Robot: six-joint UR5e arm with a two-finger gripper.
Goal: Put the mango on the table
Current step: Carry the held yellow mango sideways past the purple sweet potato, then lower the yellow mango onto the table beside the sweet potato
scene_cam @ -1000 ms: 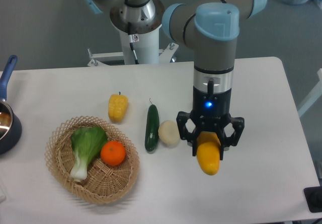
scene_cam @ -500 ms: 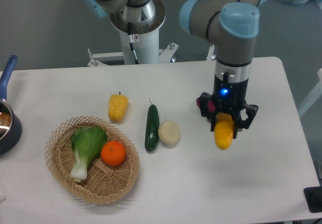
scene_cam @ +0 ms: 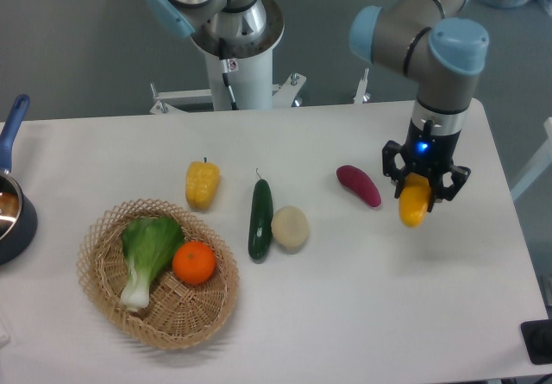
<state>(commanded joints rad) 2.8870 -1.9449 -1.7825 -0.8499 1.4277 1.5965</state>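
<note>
One mango [scene_cam: 415, 204] hung clamped in the jaws above the surface [scene_cam: 362, 315], apparently mid-carry, needing lowering and release next.

the mango's [scene_cam: 415, 204] upper end is hidden between the gripper's [scene_cam: 426, 185] fingers, so the contact itself cannot be seen. the pot [scene_cam: 12, 211] at 9 o'clock is cut off by the left edge, only its blue handle and part of its rim showing. a dark object [scene_cam: 538, 341] at 4 o'clock is cropped by the right edge, too little showing to name.
</note>
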